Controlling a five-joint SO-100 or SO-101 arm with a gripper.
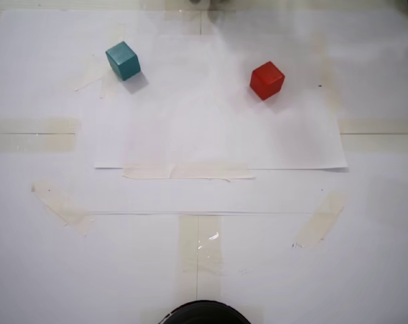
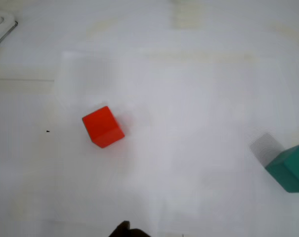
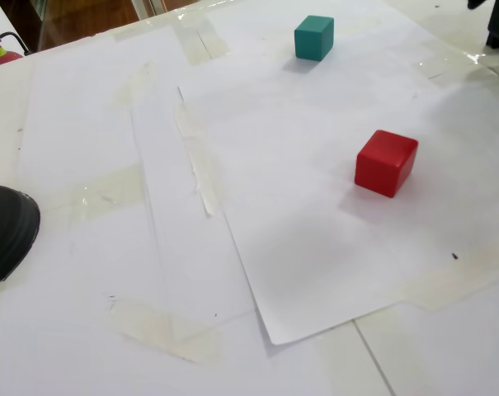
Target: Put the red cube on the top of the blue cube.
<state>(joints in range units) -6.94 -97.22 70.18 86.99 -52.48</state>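
1. While one red cube (image 1: pixel 267 79) sits alone on the white paper sheet (image 1: pixel 217 135), one blue cube (image 1: pixel 123 60) sits well apart on it.
2. Only a dark sliver of the gripper (image 2: pixel 125 230) shows in the wrist view; its spread cannot be told.

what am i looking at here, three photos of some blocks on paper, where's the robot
These are three cameras showing one moment at a small tabletop robot arm. Two cameras stand still: one looks straight down at the table, the other looks across it from a low corner. The third rides on the arm's wrist, so it sees what the arm is facing.

On the table are taped-down sheets of white paper. On them sit two little blocks, well apart: the red cube and the blue cube, which is really more teal. In the wrist view the red cube is near the middle and the blue cube is at the right edge.

The arm itself barely shows. Its hand is not clearly visible in any picture, and nothing is being held; both cubes rest on the paper.
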